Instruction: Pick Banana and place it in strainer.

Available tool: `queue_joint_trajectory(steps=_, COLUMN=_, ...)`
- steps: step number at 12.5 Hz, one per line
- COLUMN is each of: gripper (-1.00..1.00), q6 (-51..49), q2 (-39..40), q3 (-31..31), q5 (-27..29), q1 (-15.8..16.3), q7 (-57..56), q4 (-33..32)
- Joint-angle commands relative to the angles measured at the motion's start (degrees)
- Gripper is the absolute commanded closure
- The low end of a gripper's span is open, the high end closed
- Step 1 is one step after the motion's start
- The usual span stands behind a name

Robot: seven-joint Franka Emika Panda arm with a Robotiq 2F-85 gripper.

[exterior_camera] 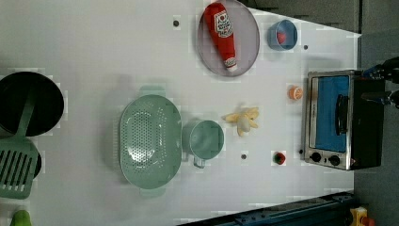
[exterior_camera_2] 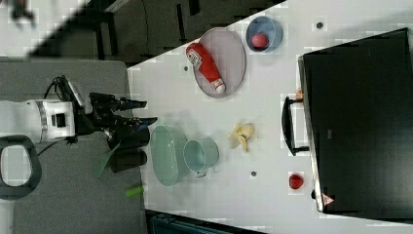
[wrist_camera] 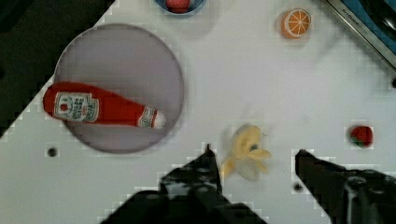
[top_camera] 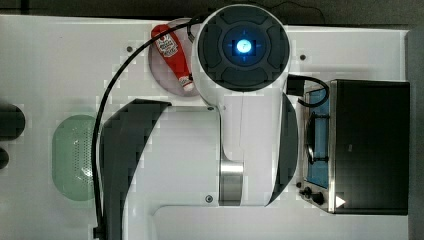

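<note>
The banana (exterior_camera: 243,120) is small and pale yellow, and lies on the white table between the teal bowl and the toaster oven. It also shows in the right view as the banana (exterior_camera_2: 241,136). In the wrist view the banana (wrist_camera: 247,151) sits between my two dark fingertips, well below them. My gripper (wrist_camera: 254,156) is open and holds nothing. From the right view my gripper (exterior_camera_2: 142,112) hangs high, clear of the table. The strainer (exterior_camera: 150,139), a large mint-green oval basket, stands beside the teal bowl; the arm partly hides the strainer (top_camera: 72,157) in the top view.
A teal bowl (exterior_camera: 207,140) stands between strainer and banana. A ketchup bottle (exterior_camera: 222,33) lies on a grey plate (exterior_camera: 244,56). Also on the table are a blue bowl (exterior_camera: 282,35), an orange slice (exterior_camera: 295,92), a small red fruit (exterior_camera: 280,157), a toaster oven (exterior_camera: 339,120) and a black pan (exterior_camera: 28,103).
</note>
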Motion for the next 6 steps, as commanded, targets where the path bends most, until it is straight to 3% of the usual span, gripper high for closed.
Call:
queue_joint_trajectory(steps=1, gripper=-0.59, q6=-11.35, q2=-25.28, q3=-2.31, q5=-0.27, q1=-0.24, q7=6.84, q4=-12.96)
queue_joint_trajectory(steps=3, gripper=-0.99, q6=-11.33, q2=-25.28, q3=-2.33, q5=-0.27, q1=-0.24, q7=6.84, q4=-13.16)
queue_joint_trajectory(steps=6, gripper=-1.0, q6=-8.87, q2=-24.12, q3=-1.98, q5=-0.27, q1=-0.13, q7=6.84, q4=-15.55)
